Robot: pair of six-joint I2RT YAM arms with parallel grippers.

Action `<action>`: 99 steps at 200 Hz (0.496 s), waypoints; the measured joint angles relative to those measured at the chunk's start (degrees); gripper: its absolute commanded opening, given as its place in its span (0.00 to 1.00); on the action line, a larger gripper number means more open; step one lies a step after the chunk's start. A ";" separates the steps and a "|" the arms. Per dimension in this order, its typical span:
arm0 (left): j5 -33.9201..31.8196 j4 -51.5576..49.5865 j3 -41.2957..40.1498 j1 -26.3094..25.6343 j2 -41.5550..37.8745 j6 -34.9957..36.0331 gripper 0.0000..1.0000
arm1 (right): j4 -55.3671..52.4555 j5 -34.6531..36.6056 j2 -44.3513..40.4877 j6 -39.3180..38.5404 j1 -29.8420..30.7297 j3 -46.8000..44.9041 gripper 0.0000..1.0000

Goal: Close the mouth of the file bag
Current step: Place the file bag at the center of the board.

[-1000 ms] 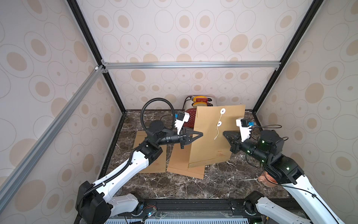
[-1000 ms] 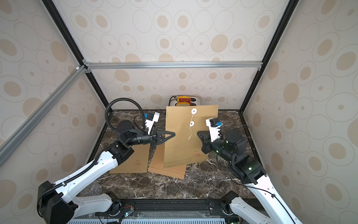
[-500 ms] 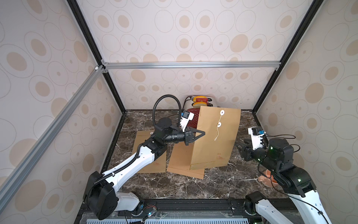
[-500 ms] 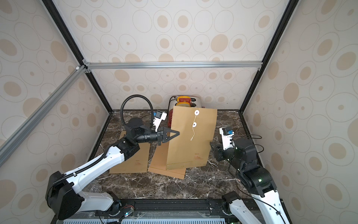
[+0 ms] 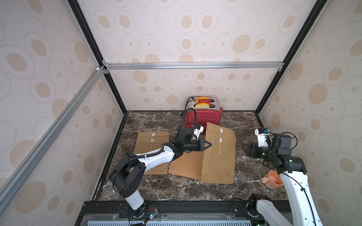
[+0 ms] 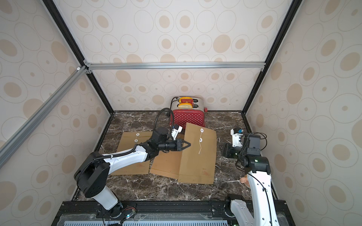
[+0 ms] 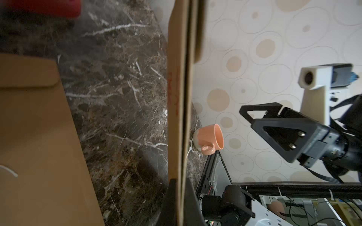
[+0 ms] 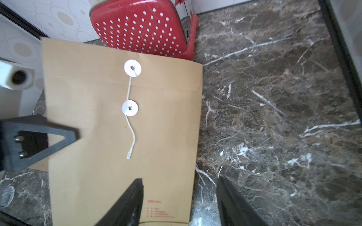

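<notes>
The left jaws are closed tight on the left edge of the file bag (image 5: 219,156). In the left wrist view the bag's thin edge sits pinched between the two black fingers (image 7: 191,199). The right jaws are open. Their two fingers (image 8: 127,205) stand apart in the right wrist view, and the dark counter (image 8: 274,97) shows between them. In both top views the right jaws hang to the right of the bag, not touching it.

The file bag is brown and sits near the middle of the frame in both top views (image 6: 197,156). It is held up at a tilt, and its lower edge looks to rest on the counter. Its flap is folded down. A white round disc (image 8: 132,67) sits on the flap, and a second disc (image 8: 129,108) sits just below it. A white string (image 8: 131,137) runs from the top disc past the lower one, and its end hangs loose.

Another brown bag (image 5: 186,164) lies flat, partly under the held one. A third bag (image 5: 151,148) lies flat to the left, partly under the left arm (image 5: 152,158). A red toaster (image 5: 203,117) with white dots stands behind the bags, at the back wall. An orange cup (image 5: 273,181) sits at the lower right, beside the right arm (image 5: 290,166).
</notes>
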 measured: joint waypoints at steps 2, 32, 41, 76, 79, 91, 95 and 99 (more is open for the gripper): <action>-0.20 0.15 -0.13 -0.07 0.33 -0.28 0.00 | 0.00 -0.04 -0.02 0.04 -0.02 -0.17 0.64; -2.32 0.46 0.37 -1.29 6.01 -1.64 0.00 | 3.06 -0.33 -0.15 2.49 -0.09 -5.25 0.64; -3.23 0.09 1.22 -1.62 7.80 -1.62 0.00 | 4.31 -0.59 0.31 3.37 -0.13 -7.67 0.64; -6.29 1.97 5.42 -3.61 16.94 -2.36 0.00 | 10.45 -2.91 4.61 6.40 -0.13 -16.00 0.62; -6.47 2.36 5.75 -3.72 17.97 -2.64 0.00 | 10.71 -3.04 4.98 6.43 -0.13 -16.31 0.62; -7.28 3.85 7.10 -4.09 21.51 -3.76 0.00 | 11.65 -3.23 5.92 6.56 -0.13 -17.22 0.62; -7.45 4.09 7.58 -4.15 22.49 -4.07 0.00 | 12.02 -3.21 5.99 6.56 -0.13 -17.38 0.62; -7.72 4.37 8.31 -4.24 23.82 -4.46 0.00 | 12.50 -3.17 6.01 6.58 -0.13 -17.55 0.62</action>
